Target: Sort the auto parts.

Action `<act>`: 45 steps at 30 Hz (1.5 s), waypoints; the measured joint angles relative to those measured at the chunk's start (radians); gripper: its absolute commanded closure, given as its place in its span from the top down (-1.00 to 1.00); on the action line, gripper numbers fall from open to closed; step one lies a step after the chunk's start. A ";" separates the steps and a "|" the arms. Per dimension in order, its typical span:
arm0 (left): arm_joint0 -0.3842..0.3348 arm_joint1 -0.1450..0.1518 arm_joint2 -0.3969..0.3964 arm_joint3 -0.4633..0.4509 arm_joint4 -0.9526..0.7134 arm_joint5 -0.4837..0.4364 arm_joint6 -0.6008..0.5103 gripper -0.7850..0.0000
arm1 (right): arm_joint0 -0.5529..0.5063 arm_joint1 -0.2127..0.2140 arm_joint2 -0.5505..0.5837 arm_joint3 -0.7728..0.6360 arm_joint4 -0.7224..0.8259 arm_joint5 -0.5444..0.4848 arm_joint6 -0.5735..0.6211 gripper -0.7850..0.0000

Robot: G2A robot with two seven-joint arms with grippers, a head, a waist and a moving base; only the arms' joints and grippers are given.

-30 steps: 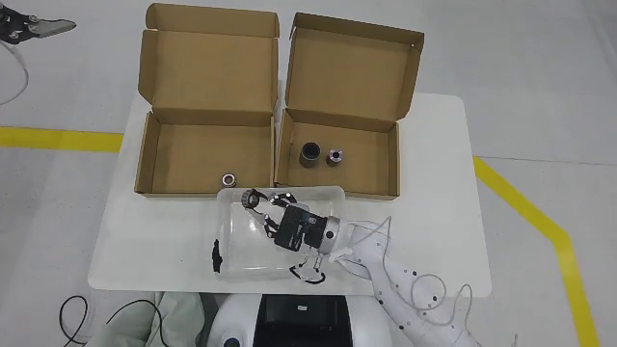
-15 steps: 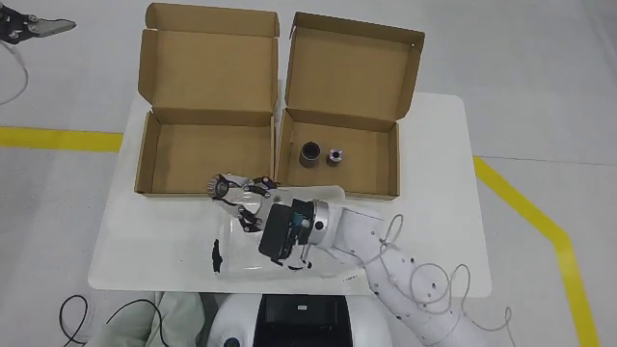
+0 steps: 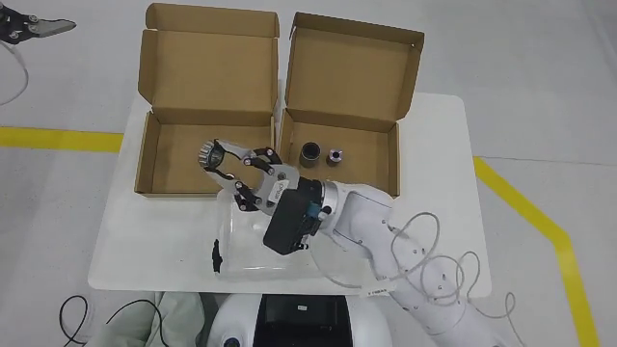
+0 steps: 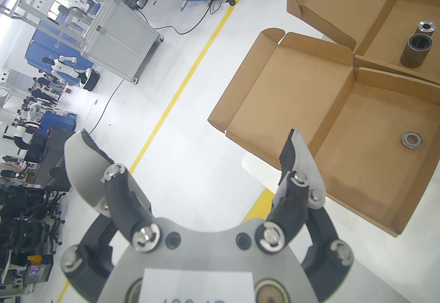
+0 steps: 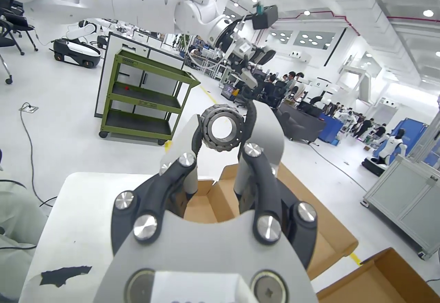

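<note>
Hovering over the left box [image 3: 174,159] in the top view, the right hand [image 3: 224,162] pinches a bearing ring [image 3: 210,154]. From the left wrist, the left hand [image 4: 189,146] is spread wide (holding nothing); a second ring [image 4: 411,139] lies inside that box. From the right wrist, the bearing ring [image 5: 221,145] sits clamped between the fingertips.

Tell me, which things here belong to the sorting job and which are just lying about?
Job: bearing held by the right gripper; another bearing in the left cardboard box; dark sleeve and small metal bushing in the right cardboard box; clear plastic bin.
Lying about: black tape scrap; green cart behind.
</note>
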 measured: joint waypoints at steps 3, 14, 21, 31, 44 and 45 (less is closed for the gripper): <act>0.000 0.000 0.000 0.000 0.000 0.000 0.000 1.00 | 0.014 0.000 0.015 -0.014 0.003 0.006 0.003 -1.00; 0.000 0.000 0.000 0.000 0.000 0.000 0.000 1.00 | 0.113 -0.008 0.052 -0.068 0.058 -0.026 0.159 -1.00; 0.000 0.000 0.000 0.000 0.000 0.000 0.000 1.00 | 0.170 -0.013 0.074 -0.093 0.093 -0.032 0.245 -1.00; 0.000 0.000 0.000 0.000 0.000 0.000 0.000 1.00 | 0.183 -0.016 0.085 -0.098 0.118 -0.032 0.254 -1.00; 0.000 0.000 0.000 0.000 0.000 0.000 0.000 1.00 | 0.160 -0.004 0.119 -0.123 0.049 -0.042 0.188 -1.00; 0.000 0.000 0.000 0.000 0.000 0.000 0.000 1.00 | 0.159 -0.004 0.120 -0.116 0.052 -0.046 0.195 -1.00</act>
